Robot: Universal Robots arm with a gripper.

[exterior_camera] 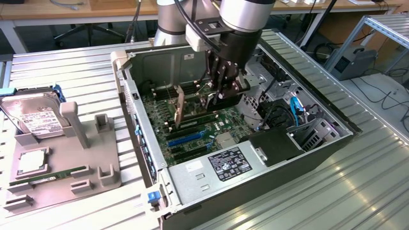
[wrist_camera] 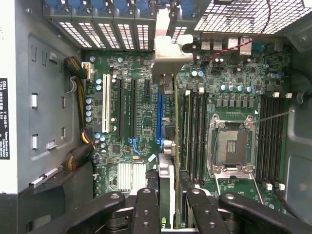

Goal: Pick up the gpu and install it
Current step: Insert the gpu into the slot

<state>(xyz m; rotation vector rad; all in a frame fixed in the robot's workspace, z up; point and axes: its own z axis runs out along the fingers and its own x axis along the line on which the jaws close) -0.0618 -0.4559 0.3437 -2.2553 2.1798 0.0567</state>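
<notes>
The black two-fingered gripper on the silver-and-black robot arm reaches down into the open black computer tower case and holds the gpu, a thin flat card with a brownish board face, on edge between its half-closed fingers. In the exterior view the card stands upright over the green motherboard, at about nine o'clock from the gripper's fingertips. In the wrist view the card's top edge runs from between the finger pads toward twelve o'clock, ending at its silver metal bracket by the rear slot openings, and it lies along the blue expansion slot.

By my judgement, seating is the step in hand. To do it well, the card should stay square to the slot along its whole length, the bracket should meet its rear opening, and pressure should come straight down without twisting. Any tilt risks jamming the edge connector against the slot wall.

Outside the case, at nine o'clock, a silver hard drive with a white label rests on a grey parts holder.
</notes>
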